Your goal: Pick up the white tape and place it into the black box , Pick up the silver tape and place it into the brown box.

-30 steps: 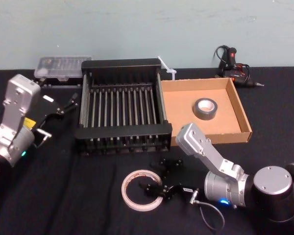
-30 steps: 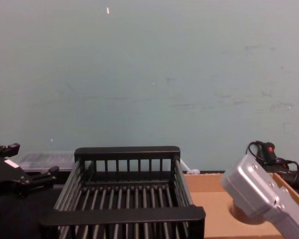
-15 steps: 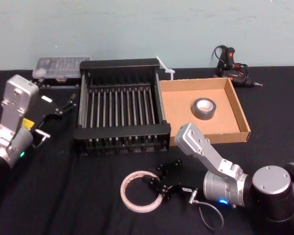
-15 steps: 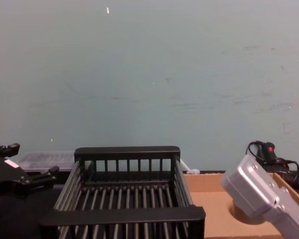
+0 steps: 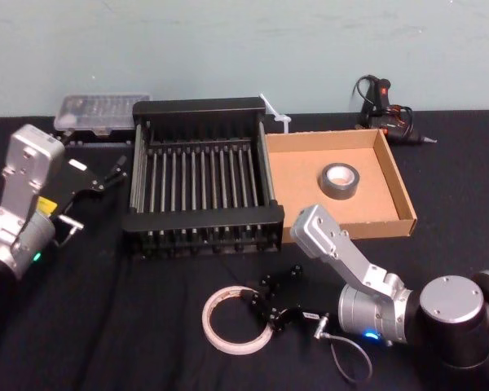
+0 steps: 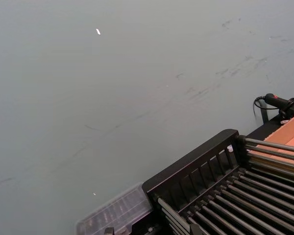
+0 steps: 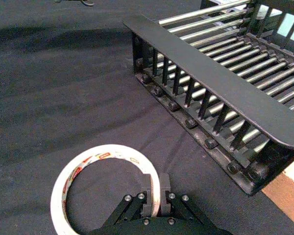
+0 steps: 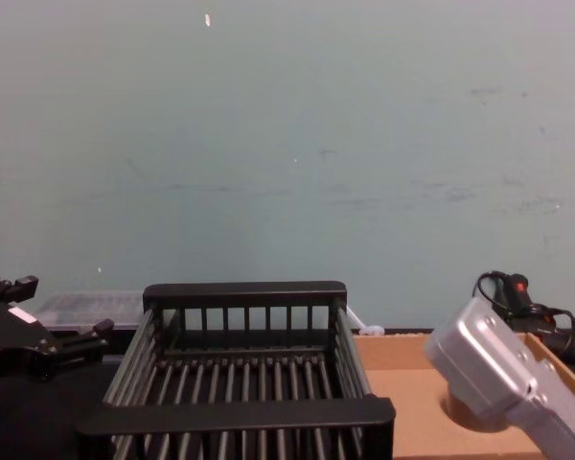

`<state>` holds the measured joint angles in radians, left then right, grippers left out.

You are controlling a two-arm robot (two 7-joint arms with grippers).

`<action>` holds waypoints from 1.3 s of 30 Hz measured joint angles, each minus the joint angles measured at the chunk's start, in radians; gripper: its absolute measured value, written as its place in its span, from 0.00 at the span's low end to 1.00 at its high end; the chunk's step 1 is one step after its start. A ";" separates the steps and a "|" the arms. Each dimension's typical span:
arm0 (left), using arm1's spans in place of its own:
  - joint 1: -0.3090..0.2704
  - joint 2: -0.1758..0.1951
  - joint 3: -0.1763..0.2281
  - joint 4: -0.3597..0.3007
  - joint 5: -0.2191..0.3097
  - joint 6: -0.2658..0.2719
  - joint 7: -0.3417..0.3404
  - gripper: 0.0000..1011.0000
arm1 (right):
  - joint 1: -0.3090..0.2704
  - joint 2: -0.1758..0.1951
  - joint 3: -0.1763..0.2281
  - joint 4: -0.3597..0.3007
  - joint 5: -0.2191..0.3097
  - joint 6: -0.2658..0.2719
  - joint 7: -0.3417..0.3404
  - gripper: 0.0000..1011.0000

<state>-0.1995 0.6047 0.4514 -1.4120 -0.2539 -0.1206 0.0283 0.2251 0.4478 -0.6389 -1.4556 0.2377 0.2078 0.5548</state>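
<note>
The right gripper (image 7: 155, 204) has closed its fingers across the wall of the white tape (image 7: 100, 188), which lies on the black cloth (image 5: 147, 326) at the black box's (image 5: 200, 218) six o'clock. With the grasp made since a second ago, lifting looks next; the silver tape (image 5: 340, 180) sits in the brown box (image 5: 395, 183), and the left gripper (image 5: 106, 171) idles open at nine o'clock.

A pale blue-green wall (image 8: 287, 144) rises behind the surface (image 5: 147, 342), its paint marked with faint dark scuffs and a small white fleck high up. The surface is covered in black cloth that reaches back to the wall's foot. Light falls evenly and softly, with only weak shadows on the cloth.
</note>
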 joint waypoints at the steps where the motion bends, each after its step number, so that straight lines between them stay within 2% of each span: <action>1: 0.000 0.000 0.000 0.000 0.000 0.000 0.000 0.99 | 0.000 0.000 0.000 0.000 0.000 0.000 0.000 0.10; 39: 0.000 0.000 0.000 0.000 0.000 0.000 0.000 0.99 | 0.002 -0.002 -0.001 0.003 0.000 -0.001 0.004 0.10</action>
<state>-0.1995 0.6047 0.4514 -1.4119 -0.2539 -0.1205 0.0283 0.2267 0.4463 -0.6401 -1.4527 0.2380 0.2070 0.5586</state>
